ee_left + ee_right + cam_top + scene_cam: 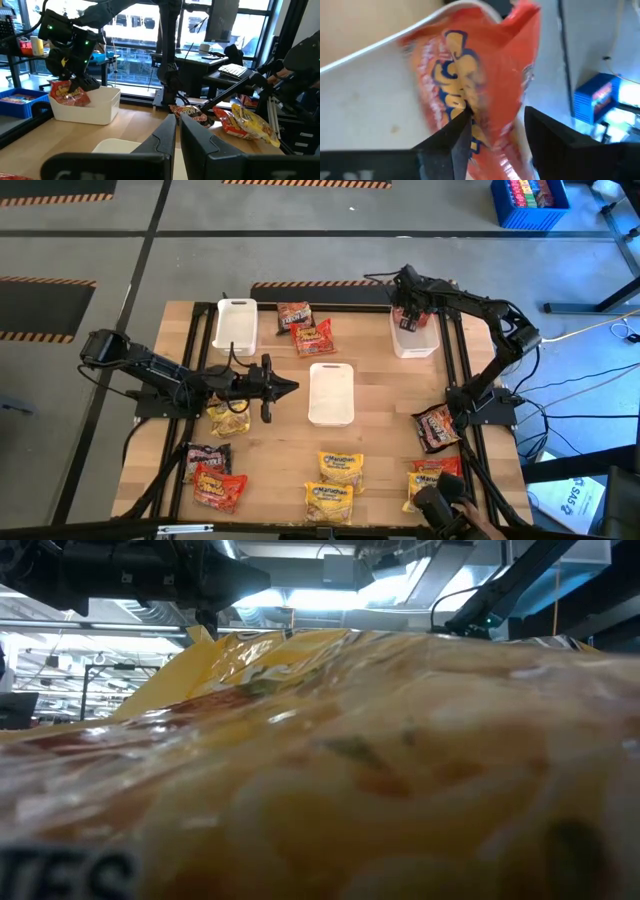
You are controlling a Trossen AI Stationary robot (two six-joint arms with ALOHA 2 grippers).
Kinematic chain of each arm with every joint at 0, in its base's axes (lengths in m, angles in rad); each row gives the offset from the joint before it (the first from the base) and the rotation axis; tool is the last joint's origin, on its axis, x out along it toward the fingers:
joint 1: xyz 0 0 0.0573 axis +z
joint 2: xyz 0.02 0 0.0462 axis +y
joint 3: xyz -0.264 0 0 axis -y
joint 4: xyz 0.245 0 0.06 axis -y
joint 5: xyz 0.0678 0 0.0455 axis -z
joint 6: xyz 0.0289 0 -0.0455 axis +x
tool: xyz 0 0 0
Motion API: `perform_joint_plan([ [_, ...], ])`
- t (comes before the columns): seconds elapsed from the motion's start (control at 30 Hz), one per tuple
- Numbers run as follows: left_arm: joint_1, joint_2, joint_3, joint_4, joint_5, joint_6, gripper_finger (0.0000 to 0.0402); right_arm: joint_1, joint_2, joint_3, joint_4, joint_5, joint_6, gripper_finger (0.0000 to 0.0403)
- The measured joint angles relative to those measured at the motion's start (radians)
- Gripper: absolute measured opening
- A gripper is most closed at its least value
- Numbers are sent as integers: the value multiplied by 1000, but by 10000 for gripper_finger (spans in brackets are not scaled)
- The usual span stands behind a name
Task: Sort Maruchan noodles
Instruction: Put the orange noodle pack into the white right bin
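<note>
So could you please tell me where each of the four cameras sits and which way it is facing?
High view: overhead, looking straight down on the table, three white trays, scattered packets and both arms.
Low view: at table height, blocked by a yellow packet; arm parts show along its top edge.
Left wrist view: looks across the table past the shut left gripper toward the right arm.
Right wrist view: looks past the right gripper into a tray.
Shared: the red packet over the white tray appears in both wrist views and overhead.
</note>
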Motion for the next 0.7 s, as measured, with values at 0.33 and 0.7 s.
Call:
perform_joint_plan([
  [0.33,0,0,0,0,0,-1,20,1,-1,0,-36,-26,0,151],
  [0.7,0,0,0,-2,-18,21,20,0,-1,36,-100,-29,126,152],
])
